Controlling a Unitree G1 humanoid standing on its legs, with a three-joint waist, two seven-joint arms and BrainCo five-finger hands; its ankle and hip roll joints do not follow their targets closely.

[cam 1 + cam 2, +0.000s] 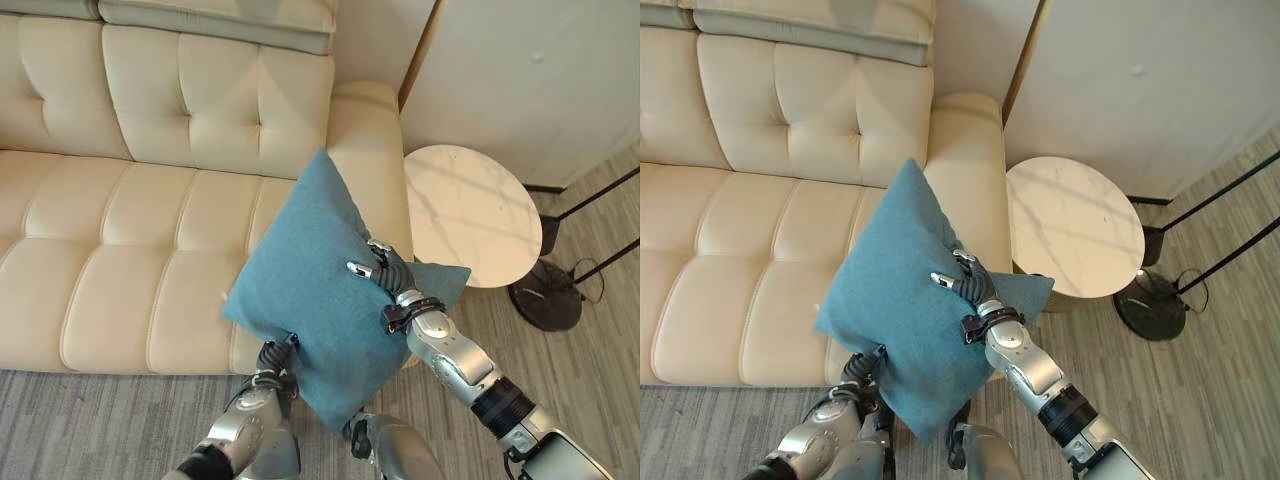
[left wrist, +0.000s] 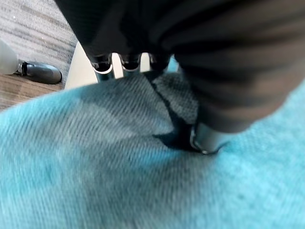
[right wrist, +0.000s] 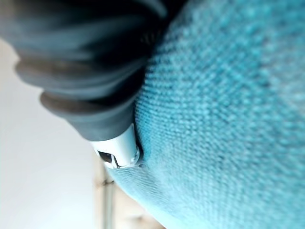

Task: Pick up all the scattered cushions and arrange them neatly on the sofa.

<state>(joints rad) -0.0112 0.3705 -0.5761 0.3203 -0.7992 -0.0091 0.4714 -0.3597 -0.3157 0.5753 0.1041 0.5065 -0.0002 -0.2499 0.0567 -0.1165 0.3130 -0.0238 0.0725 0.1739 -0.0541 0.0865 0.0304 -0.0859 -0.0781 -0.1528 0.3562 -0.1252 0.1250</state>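
Note:
A teal square cushion [image 1: 310, 290] is held up on one corner in front of the right end of the cream sofa [image 1: 120, 260], near its armrest [image 1: 368, 150]. My left hand [image 1: 272, 365] grips the cushion's lower left edge; in the left wrist view its thumb and fingers [image 2: 102, 64] pinch a fold of the teal cloth [image 2: 119, 181]. At the cushion's right side my right hand [image 1: 385, 272] curls its fingers behind the edge. Seen from the right wrist, that hand [image 3: 86, 95] digs its thumb into the fabric [image 3: 228, 119].
A round white marble side table [image 1: 470, 210] stands just right of the armrest. Beyond it a black floor-lamp base [image 1: 545, 295] with thin rods sits on the grey wood floor. The same floor [image 1: 90, 425] lies in front of the sofa, and a pale wall [image 1: 520, 70] rises behind.

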